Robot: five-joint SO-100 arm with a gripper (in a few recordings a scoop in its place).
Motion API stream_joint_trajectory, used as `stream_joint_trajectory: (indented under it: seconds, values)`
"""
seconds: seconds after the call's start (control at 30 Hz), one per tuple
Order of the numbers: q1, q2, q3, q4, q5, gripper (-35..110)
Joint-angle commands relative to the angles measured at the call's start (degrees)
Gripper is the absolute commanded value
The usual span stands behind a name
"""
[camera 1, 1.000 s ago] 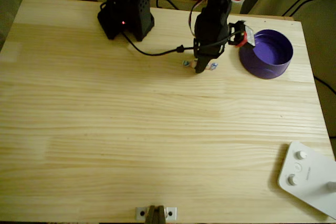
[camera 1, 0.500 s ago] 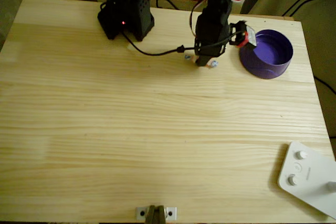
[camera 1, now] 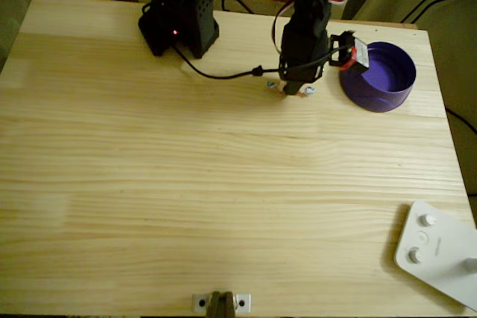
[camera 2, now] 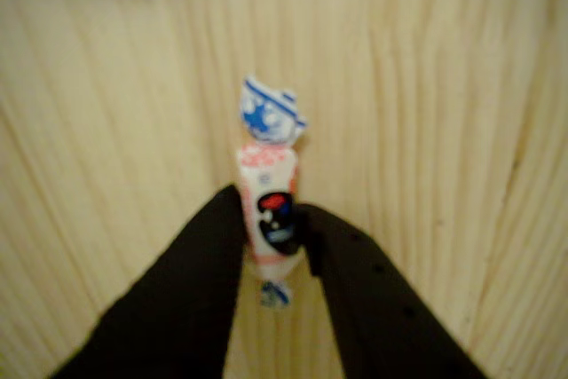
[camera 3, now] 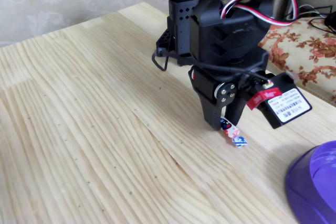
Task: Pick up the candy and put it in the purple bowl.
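The candy (camera 2: 269, 193), a small wrapped sweet with a pinkish-white middle and blue-white twisted ends, is pinched between my two black fingers. My gripper (camera 2: 271, 210) is shut on its middle. In the overhead view the gripper (camera 1: 291, 88) points down at the table's far side, and the candy's twisted end (camera 1: 308, 90) pokes out beside it. The fixed view shows the candy (camera 3: 233, 134) held at the tips of the gripper (camera 3: 224, 124), resting on the wood. The purple bowl (camera 1: 373, 98) stands a short way to the right, empty; its edge (camera 3: 315, 187) shows at lower right.
The arm's black base (camera 1: 179, 16) stands at the table's far edge, with a cable (camera 1: 216, 74) running to the gripper. A flat white device with knobs (camera 1: 440, 251) lies at the near right corner. A small metal bracket (camera 1: 221, 303) sits at the front edge.
The gripper closed on the candy and is still down at the wood, shifting only a little right, closer to the bowl.
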Motion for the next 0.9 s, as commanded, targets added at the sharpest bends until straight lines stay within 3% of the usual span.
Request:
stream_joint_trajectory:
  seconds: [0.0, 0.33, 0.87]
  values:
    - [2.4, 7.0, -0.2, 0.6, -0.3, 0]
    - [8.0, 23.1, -9.0, 10.5, 2.6, 0]
    - [-2.0, 23.6, -26.4, 15.5, 7.6, 0]
